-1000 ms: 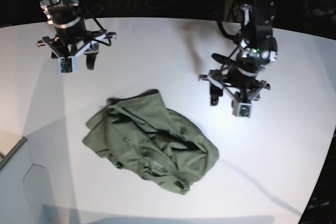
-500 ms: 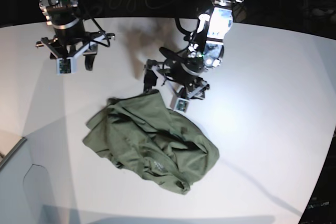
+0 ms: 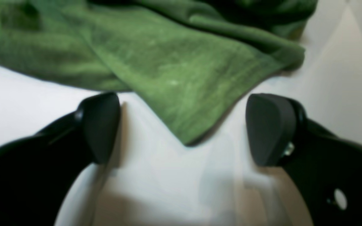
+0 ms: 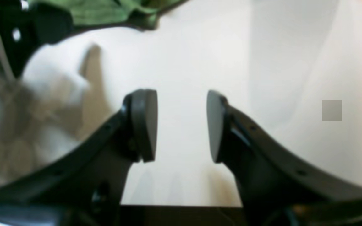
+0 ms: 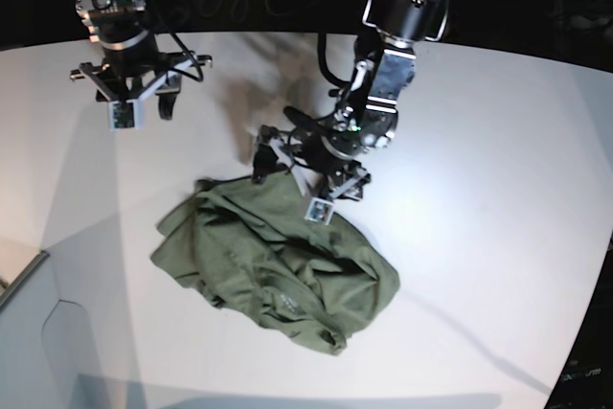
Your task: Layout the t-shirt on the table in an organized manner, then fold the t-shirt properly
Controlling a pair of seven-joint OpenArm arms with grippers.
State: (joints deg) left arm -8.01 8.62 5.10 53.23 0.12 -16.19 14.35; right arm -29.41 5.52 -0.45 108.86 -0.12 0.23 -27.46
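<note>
One soft, rumpled olive t-shirt (image 5: 273,261) lies on the smooth, seemingly glossy table (image 5: 498,198).

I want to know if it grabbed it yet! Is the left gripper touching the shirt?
Apart. In the left wrist view, the open left gripper has white table showing between each finger and the shirt corner.

the right gripper (image 4: 182,125) hangs over the bare white table (image 4: 278,56), jaws parted. the t-shirt (image 4: 105,11) shows at 11 o'clock.
</note>
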